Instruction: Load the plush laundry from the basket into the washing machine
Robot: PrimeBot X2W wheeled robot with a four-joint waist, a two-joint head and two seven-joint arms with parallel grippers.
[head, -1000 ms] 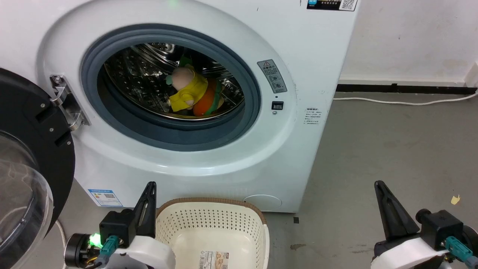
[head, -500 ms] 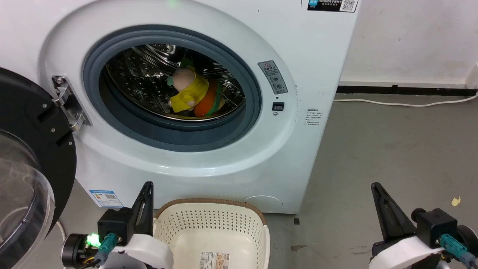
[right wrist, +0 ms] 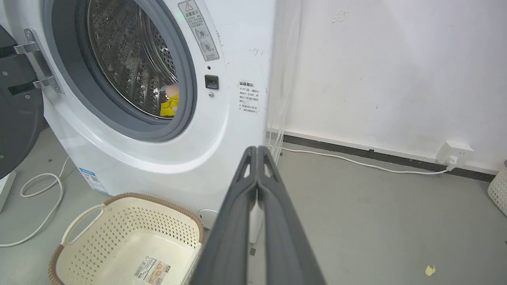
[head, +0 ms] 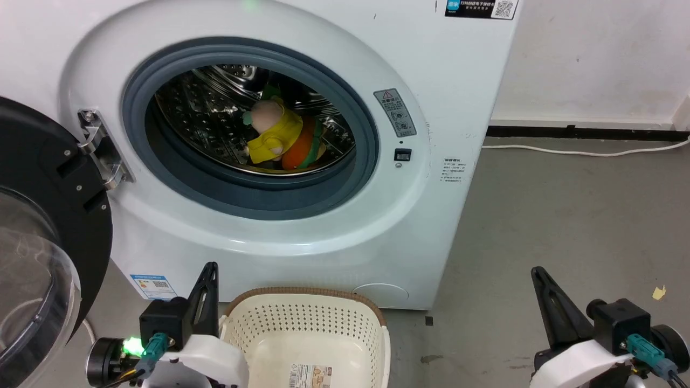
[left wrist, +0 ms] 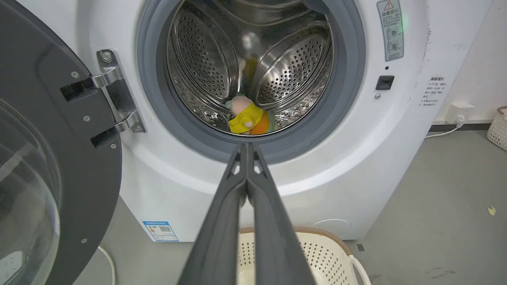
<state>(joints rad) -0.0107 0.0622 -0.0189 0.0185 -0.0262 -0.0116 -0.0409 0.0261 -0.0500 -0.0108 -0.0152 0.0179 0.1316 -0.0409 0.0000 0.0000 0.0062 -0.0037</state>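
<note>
Almost nothing changed in the last second; my head camera just slid a little. The doll (head: 272, 132) and burger plush (head: 302, 152) stay in the washing machine (head: 323, 231) drum (head: 199, 124). The basket (head: 302, 318) holds no toys. My left gripper (head: 210, 268) and right gripper (head: 537, 271) are pinched shut, holding nothing. I think the loading is done.

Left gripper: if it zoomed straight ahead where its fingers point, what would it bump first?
Probably the bottom lip of the grey gasket on the washing machine, just under the yellow-clothed doll. The shut left gripper aims there, though depth is hard to judge.
</note>
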